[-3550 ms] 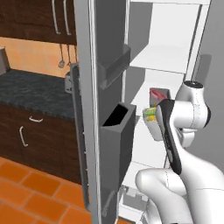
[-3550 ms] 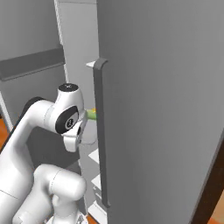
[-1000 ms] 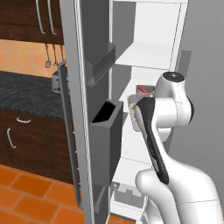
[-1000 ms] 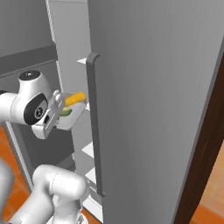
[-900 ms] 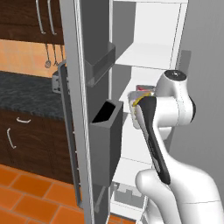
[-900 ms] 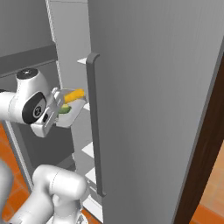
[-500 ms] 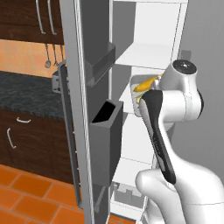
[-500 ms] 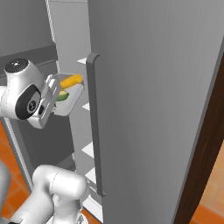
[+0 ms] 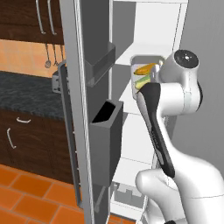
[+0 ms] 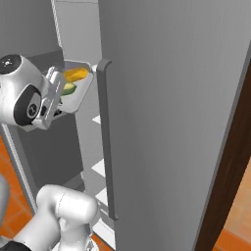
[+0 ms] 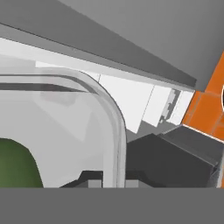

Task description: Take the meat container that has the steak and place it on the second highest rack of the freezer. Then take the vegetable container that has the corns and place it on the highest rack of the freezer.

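Inside the open freezer (image 9: 144, 26), left base view: vegetable container (image 9: 141, 65) raised higher than half a second ago, now tilted, near the upper white shelf; corns (image 9: 145, 70), one yellow, one green, inside.

Right base view: pincer (image 10: 55, 81) closed tight on the container's (image 10: 78, 95) near rim, lifted above its earlier height beside the grey door handle (image 10: 105, 137).

Hand view: container rim (image 11: 116, 131) curving close; green cob (image 11: 15, 168) at lower left.
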